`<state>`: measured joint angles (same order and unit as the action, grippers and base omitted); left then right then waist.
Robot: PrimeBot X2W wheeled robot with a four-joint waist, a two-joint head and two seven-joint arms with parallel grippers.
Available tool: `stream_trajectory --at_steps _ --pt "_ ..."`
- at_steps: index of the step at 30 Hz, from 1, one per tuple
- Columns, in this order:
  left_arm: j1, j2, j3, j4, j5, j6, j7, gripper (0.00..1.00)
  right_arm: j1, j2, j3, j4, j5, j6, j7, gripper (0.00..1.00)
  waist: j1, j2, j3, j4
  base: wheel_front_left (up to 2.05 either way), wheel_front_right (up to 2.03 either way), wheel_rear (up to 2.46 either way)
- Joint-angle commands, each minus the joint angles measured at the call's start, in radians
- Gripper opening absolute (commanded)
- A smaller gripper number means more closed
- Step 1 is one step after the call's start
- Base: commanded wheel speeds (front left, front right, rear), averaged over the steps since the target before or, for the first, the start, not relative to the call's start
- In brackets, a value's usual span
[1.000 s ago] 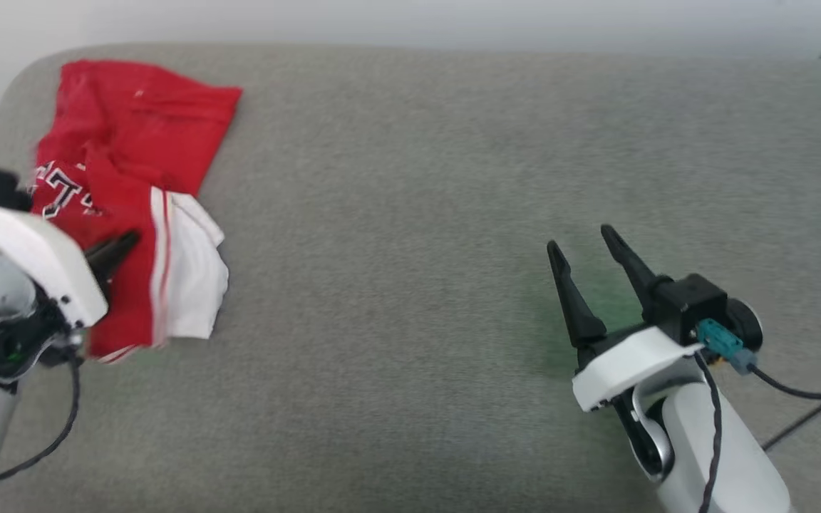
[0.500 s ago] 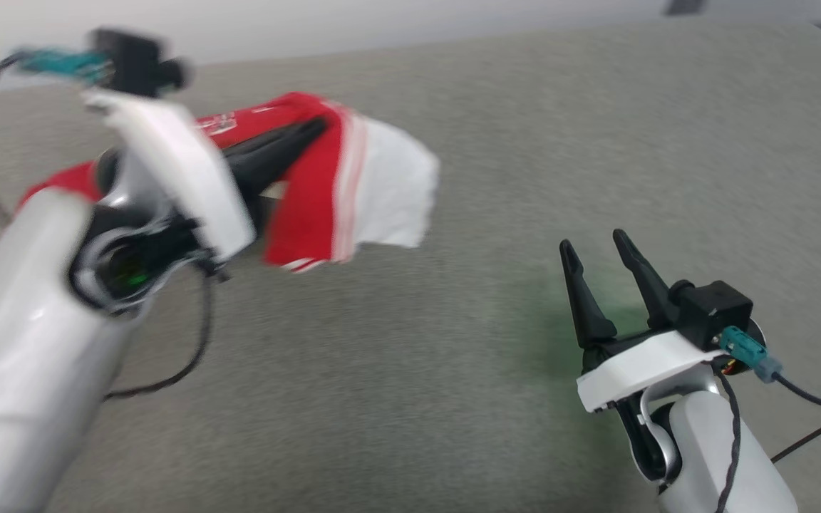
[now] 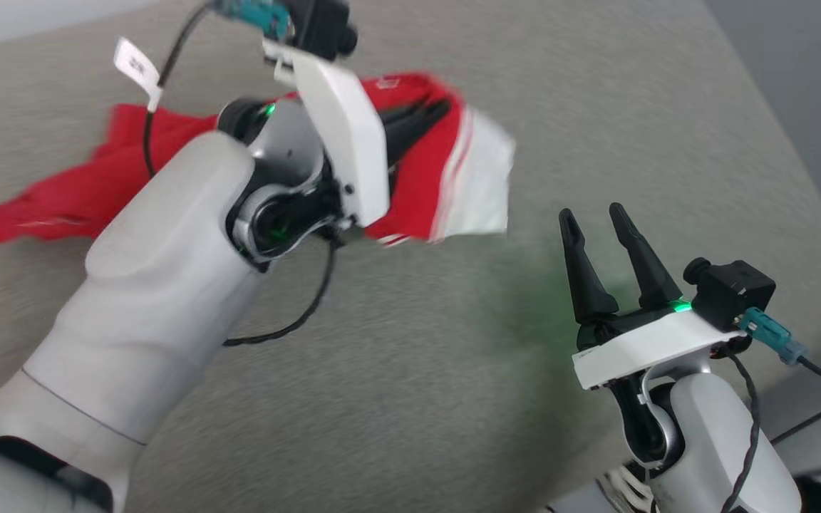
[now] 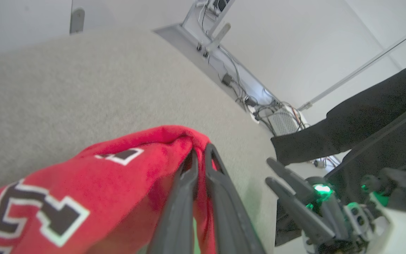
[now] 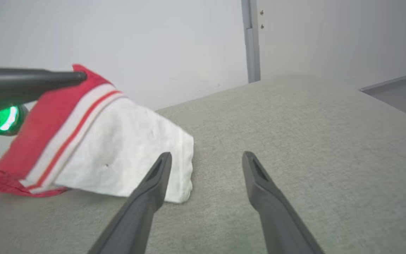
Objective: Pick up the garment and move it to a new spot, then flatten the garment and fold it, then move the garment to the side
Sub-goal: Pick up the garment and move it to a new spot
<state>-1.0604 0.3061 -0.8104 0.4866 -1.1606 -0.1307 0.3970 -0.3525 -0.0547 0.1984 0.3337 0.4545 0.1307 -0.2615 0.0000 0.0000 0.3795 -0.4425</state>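
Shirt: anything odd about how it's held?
Nothing damaged. The shirt hangs bunched from the left hand, pinched at one fold; its white sleeve droops in the air above the grey cushion, its red end lies on it. Right hand open, apart from it.

Left arm: the pale grey left forearm [image 3: 147, 299] extends up and across, its white wrist plate [image 3: 339, 142] tilted. The left gripper [image 3: 442, 111] [image 4: 199, 152], two long dark fingers, is clamped tight on a fold of the red jersey-style garment with a white sleeve [image 3: 421, 185] [image 4: 118, 176], holding that fold raised.

Right arm: the pale right forearm [image 3: 713, 442] sits low, to the right of the garment. The right gripper [image 3: 591, 214] [image 5: 206, 155] is clear of the garment, its fingers spread wide with nothing between them.
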Motion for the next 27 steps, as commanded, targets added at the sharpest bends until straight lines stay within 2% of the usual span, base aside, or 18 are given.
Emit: stream_trajectory --at_steps 1,6,12,18,20,22,23,27 --pt "-0.007 0.017 -0.006 0.025 0.008 0.000 0.000 0.00 0.002 0.005 0.005 -0.002 0.012 0.000 -0.005 1.00 0.0000 0.0000 0.053 -0.076 0.00 0.00 0.00" --pt "0.001 0.057 -0.095 0.143 0.021 0.000 0.028 0.00 0.012 0.005 0.013 -0.011 0.060 0.000 -0.005 1.00 0.0000 0.0000 0.075 -0.135 0.00 0.00 0.00" --pt "-0.022 0.103 -0.227 0.217 0.051 0.002 0.094 0.00 0.024 0.004 0.000 -0.024 0.082 0.000 -0.005 1.00 0.0000 0.0000 0.096 -0.138 0.00 0.00 0.00" --pt "-0.049 0.131 -0.325 0.268 0.067 0.006 0.102 0.00 0.014 0.004 0.000 -0.025 0.086 0.000 -0.005 1.00 0.0000 0.0000 0.099 -0.139 0.00 0.00 0.00" --pt "-0.060 0.139 -0.341 0.265 0.057 0.006 0.082 0.32 0.008 0.004 0.008 -0.023 0.077 0.000 -0.005 1.00 0.0000 0.0000 0.093 -0.138 0.00 0.00 0.00" --pt "-0.078 0.148 -0.353 0.252 0.053 0.006 0.047 0.97 0.000 0.004 0.012 -0.020 0.065 0.000 -0.005 1.00 0.0000 0.0000 0.082 -0.134 0.00 0.00 0.00" --pt "-0.090 0.151 -0.369 0.241 0.065 0.006 0.032 1.00 0.000 0.003 0.007 -0.018 0.054 0.000 -0.005 1.00 0.0000 0.0000 0.074 -0.125 0.00 0.00 0.00" --pt "-0.120 0.154 -0.413 0.194 0.083 0.004 -0.042 1.00 -0.001 0.004 -0.013 -0.007 -0.004 0.000 -0.005 1.00 0.0000 0.0000 0.039 -0.069 0.00 0.00 0.00"
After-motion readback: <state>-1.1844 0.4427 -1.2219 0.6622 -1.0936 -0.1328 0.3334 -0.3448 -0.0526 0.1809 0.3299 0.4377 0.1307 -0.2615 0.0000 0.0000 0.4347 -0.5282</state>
